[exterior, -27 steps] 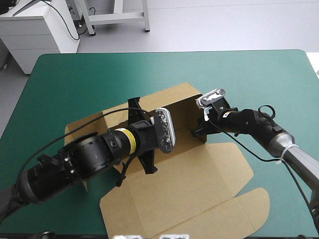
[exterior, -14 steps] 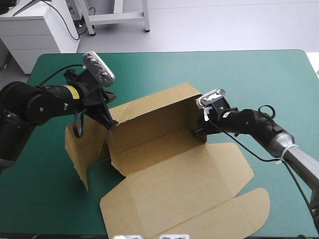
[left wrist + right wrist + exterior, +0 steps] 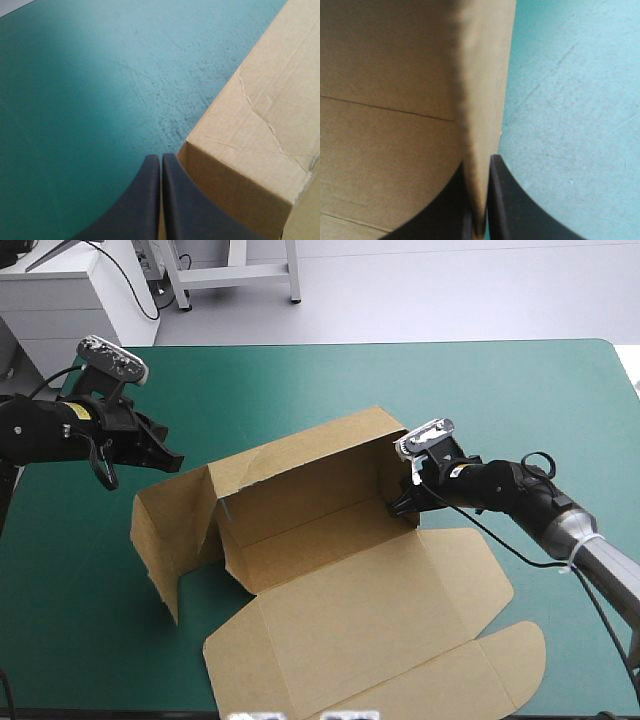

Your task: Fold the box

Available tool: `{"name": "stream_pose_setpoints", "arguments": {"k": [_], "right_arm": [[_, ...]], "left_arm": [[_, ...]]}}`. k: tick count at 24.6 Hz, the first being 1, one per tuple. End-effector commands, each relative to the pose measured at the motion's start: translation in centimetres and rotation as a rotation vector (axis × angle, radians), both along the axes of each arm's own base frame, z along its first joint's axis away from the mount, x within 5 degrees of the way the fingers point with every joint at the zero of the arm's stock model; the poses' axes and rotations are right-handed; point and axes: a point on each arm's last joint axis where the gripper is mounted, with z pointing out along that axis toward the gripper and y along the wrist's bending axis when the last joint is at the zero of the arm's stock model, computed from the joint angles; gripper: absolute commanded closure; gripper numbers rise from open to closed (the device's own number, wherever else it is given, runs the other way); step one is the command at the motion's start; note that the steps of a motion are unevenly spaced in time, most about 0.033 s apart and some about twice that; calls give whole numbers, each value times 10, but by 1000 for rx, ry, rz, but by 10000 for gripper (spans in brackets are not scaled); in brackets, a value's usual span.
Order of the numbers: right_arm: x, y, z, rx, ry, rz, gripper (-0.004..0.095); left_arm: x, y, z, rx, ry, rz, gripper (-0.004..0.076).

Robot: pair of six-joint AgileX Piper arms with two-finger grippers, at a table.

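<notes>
Left gripper has drawn back from the left corner of the box.
Its black fingers meet, empty, over the teal-green cover just beside that corner; right gripper pinches the right end wall. Box sits mid-table, back and end walls raised, lid flat toward the near edge.
</notes>
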Motion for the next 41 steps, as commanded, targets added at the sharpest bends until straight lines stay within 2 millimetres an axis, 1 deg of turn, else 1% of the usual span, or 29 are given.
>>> {"name": "stream_pose_setpoints", "arguments": {"k": [1,5,6,9,10,13,17,19,21,25,26,31,36,41], "right_arm": [[-10,-6,36,26,-116,-31,927],[-24,-14,49,5,-107,-61,928],[-31,-18,53,5,-83,-84,926],[-39,-23,55,15,-16,-159,926],[-41,-27,55,0,35,-211,926],[-44,-34,58,-64,95,-254,928],[-43,-35,76,-73,107,-286,928],[-34,-35,77,-89,153,-300,928],[-24,-32,72,-115,208,-304,928],[12,-20,50,-156,290,-304,928],[27,-19,44,-158,313,-318,928],[64,-18,33,-130,370,-356,928],[88,-15,27,-131,393,-359,928],[98,-12,27,-134,382,-348,917]], "left_arm": [[-10,0,19,-48,-93,6,733],[-10,0,19,-50,-93,5,733],[-10,0,19,-50,-93,5,733],[-11,-1,19,-50,-84,2,733],[-11,-1,19,-49,-80,1,733],[-11,-1,19,-49,-78,0,733],[-11,-1,19,-50,-84,2,733],[-11,-1,19,-50,-84,2,733],[-11,-1,19,-50,-82,1,733],[-12,-1,18,-47,-71,-1,733],[-12,-1,18,-47,-71,-1,733],[-12,0,18,-46,-71,1,733],[-12,0,18,-45,-71,-1,733],[-11,0,18,-47,-78,1,733]]}}
